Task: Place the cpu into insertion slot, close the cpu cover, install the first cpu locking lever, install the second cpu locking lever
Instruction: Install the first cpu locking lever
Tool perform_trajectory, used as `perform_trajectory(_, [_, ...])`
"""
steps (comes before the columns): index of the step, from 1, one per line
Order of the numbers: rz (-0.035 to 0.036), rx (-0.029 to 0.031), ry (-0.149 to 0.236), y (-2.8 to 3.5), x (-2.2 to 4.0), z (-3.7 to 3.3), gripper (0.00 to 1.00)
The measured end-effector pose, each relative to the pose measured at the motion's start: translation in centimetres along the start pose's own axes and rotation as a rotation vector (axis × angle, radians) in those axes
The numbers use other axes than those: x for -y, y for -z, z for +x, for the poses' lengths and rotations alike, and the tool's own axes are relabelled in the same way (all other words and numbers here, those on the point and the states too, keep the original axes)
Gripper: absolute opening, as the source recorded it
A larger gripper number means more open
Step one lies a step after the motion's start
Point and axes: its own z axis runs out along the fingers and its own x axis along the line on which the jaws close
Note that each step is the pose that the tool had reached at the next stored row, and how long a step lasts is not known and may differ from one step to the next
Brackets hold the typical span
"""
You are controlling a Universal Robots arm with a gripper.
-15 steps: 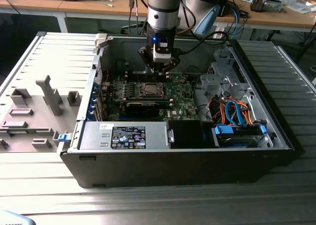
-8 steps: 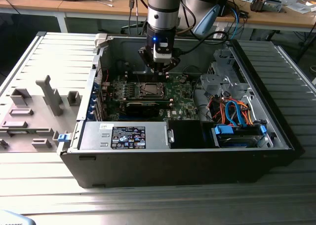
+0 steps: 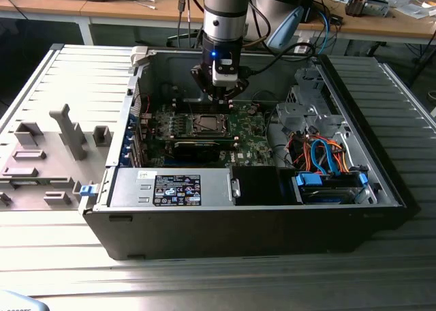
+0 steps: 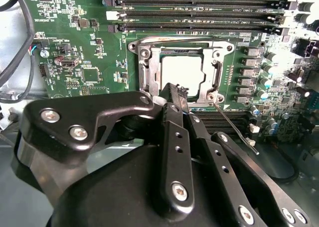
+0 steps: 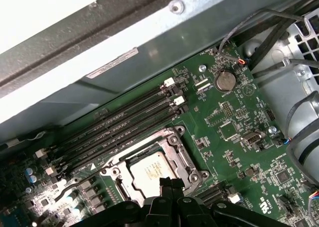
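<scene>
Vertically the arm hangs into the open computer case [image 3: 272, 222]. Its gripper [image 4: 173, 91] is closed, tips together at the edge of the cpu cover [image 4: 144, 62]. The cover lies flat over the cpu [image 4: 182, 70] in the insertion slot [image 4: 179, 51]. The second wrist view shows a thin lever [image 4: 239, 132] sticking free beside it.

gripper [image 3: 220, 99] inside open computer case [image 3: 272, 222]; near insertion slot [image 3: 206, 125]

**Around the board**

I see an open case [image 3: 259, 222] on a table [image 3: 204, 277]. Its motherboard [image 3: 253, 128] carries memory slots [image 5: 124, 121] and a coin battery [image 5: 225, 80]. Blue and orange cables [image 3: 325, 154] sit at the exterior view's right, a grey fixture [image 3: 48, 154] at its left.
</scene>
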Motion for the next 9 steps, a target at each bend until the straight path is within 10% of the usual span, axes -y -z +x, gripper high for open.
perform_trajectory(9, [0.0,0.0004,0.013,0.0,0.0,0.0,0.11])
